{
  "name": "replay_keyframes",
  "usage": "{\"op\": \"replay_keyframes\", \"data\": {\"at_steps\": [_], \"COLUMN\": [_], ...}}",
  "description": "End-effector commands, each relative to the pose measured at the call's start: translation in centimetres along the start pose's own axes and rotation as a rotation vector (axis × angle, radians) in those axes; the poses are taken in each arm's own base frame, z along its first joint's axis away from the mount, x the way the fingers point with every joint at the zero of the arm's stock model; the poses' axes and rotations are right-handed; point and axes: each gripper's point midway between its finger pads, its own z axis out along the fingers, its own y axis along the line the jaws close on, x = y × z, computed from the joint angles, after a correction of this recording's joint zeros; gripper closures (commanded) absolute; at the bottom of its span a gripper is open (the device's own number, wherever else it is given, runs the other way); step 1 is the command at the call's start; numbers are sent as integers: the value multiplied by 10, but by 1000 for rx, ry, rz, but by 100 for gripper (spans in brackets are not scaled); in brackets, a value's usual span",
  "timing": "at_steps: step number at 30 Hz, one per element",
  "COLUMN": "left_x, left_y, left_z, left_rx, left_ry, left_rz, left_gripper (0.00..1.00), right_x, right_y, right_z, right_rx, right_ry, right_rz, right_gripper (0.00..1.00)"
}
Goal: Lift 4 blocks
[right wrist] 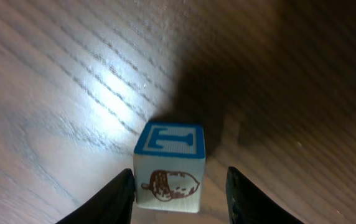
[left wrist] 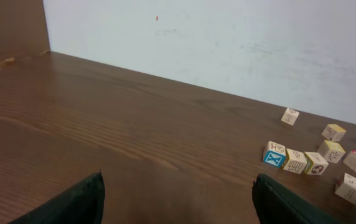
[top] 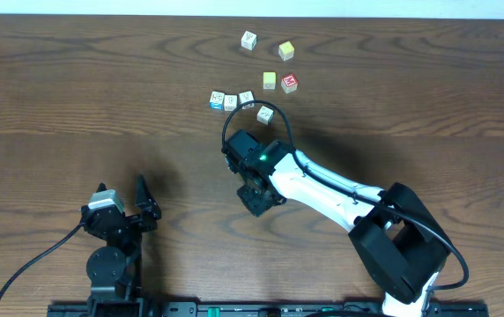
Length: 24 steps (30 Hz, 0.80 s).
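Dark brown wood-grain worktop (top: pixel 76 79) under me, pale white wall (left wrist: pixel 228 43) behind it. My right gripper (right wrist: pixel 179 180) straddles a small cream wooden alphabet cube (right wrist: pixel 168 149) on the worktop, jaws part-spread, with a gap on one side. The cube's blue top letter is unclear, and an acorn picture faces me. My left gripper (left wrist: pixel 178 205) is spread wide. Over in the cluster, a blue-faced cube (left wrist: pixel 274 157) reads X.
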Motion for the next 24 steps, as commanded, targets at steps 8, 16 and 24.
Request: {"op": "replay_keyframes", "data": {"at_steps": [8,16,24], "left_x": [18,18,18], "left_y": [5,5,5], "left_z": [1,1,1], "left_rx": [-20,-20,-20], "left_ry": [54,54,54], "left_rz": [11,11,11], "left_gripper": [24,23,24], "right_x": [-3,-3,-8], "right_y": [2,2,-8], "right_z": [2,2,1], "right_rx": [12,13,64], "right_ry": [-15,-15,-49], "right_rz": [114,178,317], "right_gripper": [64,76,74]}}
